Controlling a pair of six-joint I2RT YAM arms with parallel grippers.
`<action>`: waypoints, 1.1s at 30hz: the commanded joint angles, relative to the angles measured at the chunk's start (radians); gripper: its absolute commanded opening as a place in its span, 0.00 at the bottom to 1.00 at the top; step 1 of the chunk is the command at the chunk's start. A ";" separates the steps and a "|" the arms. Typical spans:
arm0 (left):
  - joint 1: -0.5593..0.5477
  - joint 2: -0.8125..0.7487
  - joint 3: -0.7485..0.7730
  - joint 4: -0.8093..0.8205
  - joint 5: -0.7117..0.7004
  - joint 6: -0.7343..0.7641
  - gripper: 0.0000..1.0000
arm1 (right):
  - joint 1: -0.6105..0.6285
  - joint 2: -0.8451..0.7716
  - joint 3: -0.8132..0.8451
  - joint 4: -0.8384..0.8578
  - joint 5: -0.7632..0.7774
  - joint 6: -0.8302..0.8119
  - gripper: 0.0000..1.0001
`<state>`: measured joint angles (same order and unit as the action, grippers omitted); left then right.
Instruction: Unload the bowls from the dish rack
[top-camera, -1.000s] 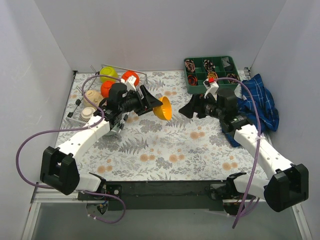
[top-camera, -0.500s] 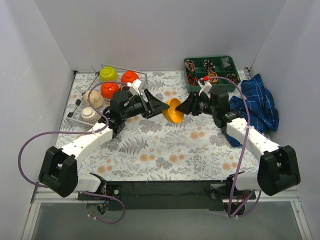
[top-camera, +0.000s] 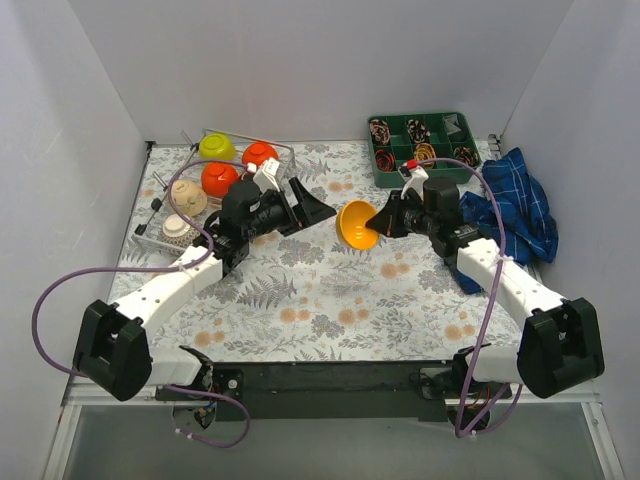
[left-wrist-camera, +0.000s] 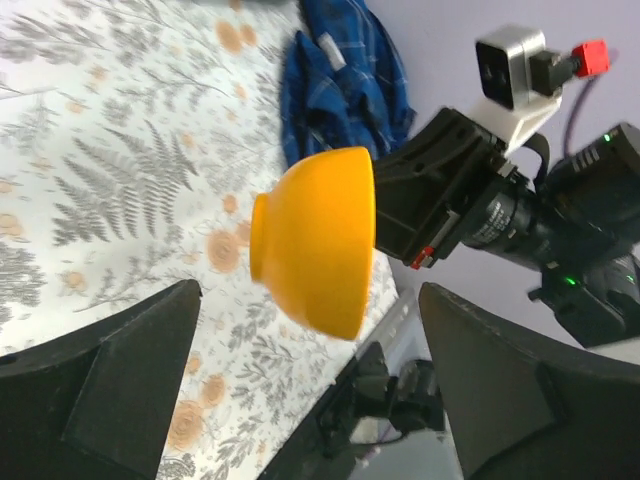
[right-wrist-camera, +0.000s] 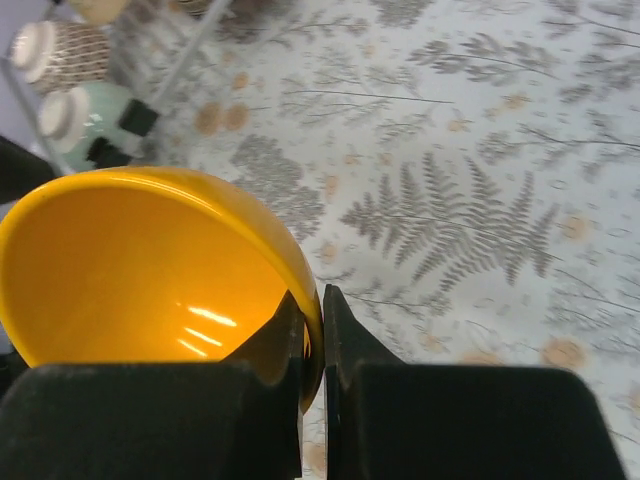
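Observation:
A yellow-orange bowl (top-camera: 356, 224) hangs above the middle of the table, its rim pinched by my right gripper (top-camera: 378, 226), which is shut on it; the wrist view shows the fingers either side of the bowl's (right-wrist-camera: 150, 270) wall. My left gripper (top-camera: 318, 212) stands open just left of the bowl, apart from it, with the bowl (left-wrist-camera: 315, 250) beyond its fingertips. The dish rack (top-camera: 160, 213) at the far left holds a lime green bowl (top-camera: 216, 147), two red-orange bowls (top-camera: 219, 178), a beige bowl (top-camera: 186, 194) and a patterned bowl (top-camera: 178, 230).
A green compartment tray (top-camera: 470, 137) with small items sits at the back right. A blue checked cloth (top-camera: 515, 205) lies beside the right wall. White walls close in the floral table (top-camera: 320, 290) on three sides.
The bowl passed from my left gripper to my right one. The left jaws opened; the right jaws closed on the rim and carried the bowl slightly right.

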<state>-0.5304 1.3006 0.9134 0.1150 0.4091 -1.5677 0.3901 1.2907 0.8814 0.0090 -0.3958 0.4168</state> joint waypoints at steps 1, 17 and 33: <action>0.000 -0.084 0.114 -0.285 -0.279 0.253 0.96 | -0.043 0.004 0.108 -0.196 0.236 -0.142 0.01; 0.001 -0.185 0.193 -0.609 -0.785 0.581 0.98 | -0.128 0.499 0.547 -0.537 0.568 -0.208 0.01; 0.000 -0.192 0.171 -0.650 -0.810 0.594 0.98 | -0.129 0.713 0.640 -0.498 0.407 -0.154 0.13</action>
<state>-0.5304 1.1191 1.0748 -0.5236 -0.3855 -0.9791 0.2619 2.0048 1.4967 -0.5159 0.0372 0.2470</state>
